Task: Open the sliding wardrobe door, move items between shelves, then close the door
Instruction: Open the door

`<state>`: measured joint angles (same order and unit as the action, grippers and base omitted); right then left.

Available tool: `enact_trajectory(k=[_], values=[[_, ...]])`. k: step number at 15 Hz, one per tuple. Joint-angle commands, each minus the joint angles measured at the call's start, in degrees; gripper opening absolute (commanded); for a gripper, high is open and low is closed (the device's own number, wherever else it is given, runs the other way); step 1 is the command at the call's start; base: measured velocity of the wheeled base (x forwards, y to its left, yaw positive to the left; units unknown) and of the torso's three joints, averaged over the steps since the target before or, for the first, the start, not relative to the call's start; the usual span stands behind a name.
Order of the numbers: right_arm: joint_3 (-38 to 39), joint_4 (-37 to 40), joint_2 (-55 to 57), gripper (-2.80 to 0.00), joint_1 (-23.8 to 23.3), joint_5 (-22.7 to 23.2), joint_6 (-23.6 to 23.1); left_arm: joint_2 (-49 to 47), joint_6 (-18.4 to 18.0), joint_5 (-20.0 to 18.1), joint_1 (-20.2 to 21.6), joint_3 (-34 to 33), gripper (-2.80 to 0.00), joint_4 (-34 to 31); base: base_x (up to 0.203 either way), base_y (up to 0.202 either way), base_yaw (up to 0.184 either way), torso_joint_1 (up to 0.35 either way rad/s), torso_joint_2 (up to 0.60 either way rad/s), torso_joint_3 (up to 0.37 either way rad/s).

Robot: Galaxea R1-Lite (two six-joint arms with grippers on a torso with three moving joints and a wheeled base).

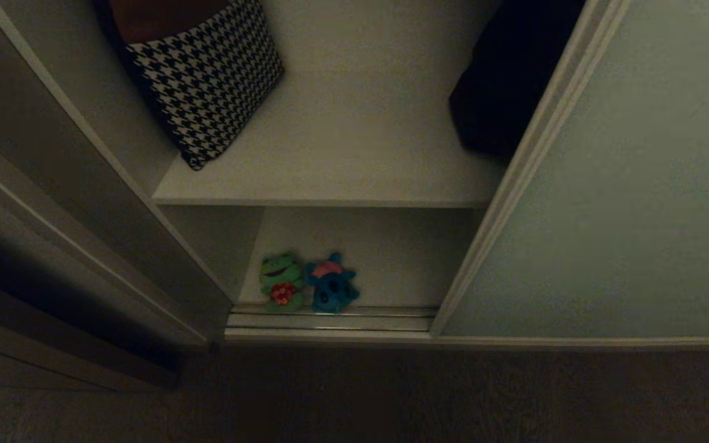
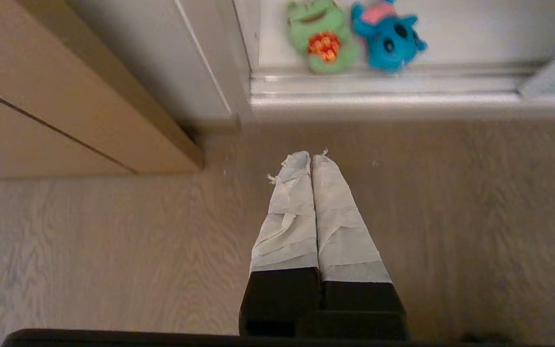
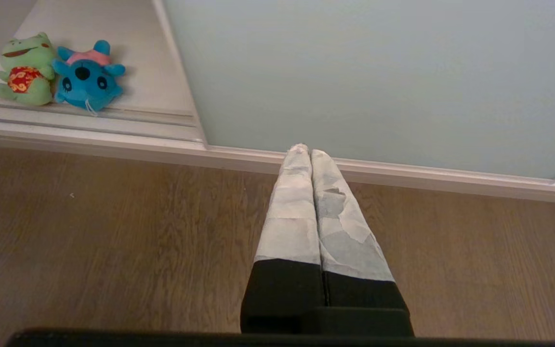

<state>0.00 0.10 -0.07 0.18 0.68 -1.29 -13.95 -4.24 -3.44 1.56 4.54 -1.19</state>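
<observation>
The sliding wardrobe door [image 1: 613,184] [image 3: 378,77] stands slid to the right, leaving the left half of the wardrobe open. On the white bottom shelf [image 1: 404,258], by the front track, sit the green frog [image 1: 281,282] [image 2: 323,36] [image 3: 24,67] and the blue plush [image 1: 332,283] [image 2: 387,33] [image 3: 87,74] side by side. The upper shelf [image 1: 354,154] carries no plush toy. My left gripper [image 2: 311,156] hangs shut and empty above the floor, short of the track. My right gripper [image 3: 309,152] is shut and empty too, low before the door's bottom rail. Neither arm shows in the head view.
A houndstooth cushion [image 1: 207,80] leans at the upper shelf's left, a black bag [image 1: 508,80] at its right, partly behind the door. Brown wooden trim [image 2: 65,96] borders the opening on the left. Wood floor [image 3: 113,241] lies in front of the track [image 1: 330,321].
</observation>
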Motion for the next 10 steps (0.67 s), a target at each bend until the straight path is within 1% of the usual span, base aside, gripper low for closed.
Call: enact_trajectory(k=[1,3,10], values=[[0.00,-0.01,-0.10,-2.80,-0.01,0.02,-0.03,7.18,-0.11,0.60,-0.11,-3.28,-2.80,1.03,0.000,0.000,0.000,0.000,0.00,0.000],[0.00,-0.01,-0.10,-2.80,-0.01,0.02,-0.03,13.67,-0.29,1.30,-0.25,-3.94,-2.80,0.82,0.000,0.000,0.000,0.000,0.00,0.000],[0.00,-0.01,-0.01,-2.80,-0.01,0.02,-0.03,13.78,0.12,1.76,-0.42,-4.54,-2.80,1.09,0.000,0.000,0.000,0.000,0.00,0.000]])
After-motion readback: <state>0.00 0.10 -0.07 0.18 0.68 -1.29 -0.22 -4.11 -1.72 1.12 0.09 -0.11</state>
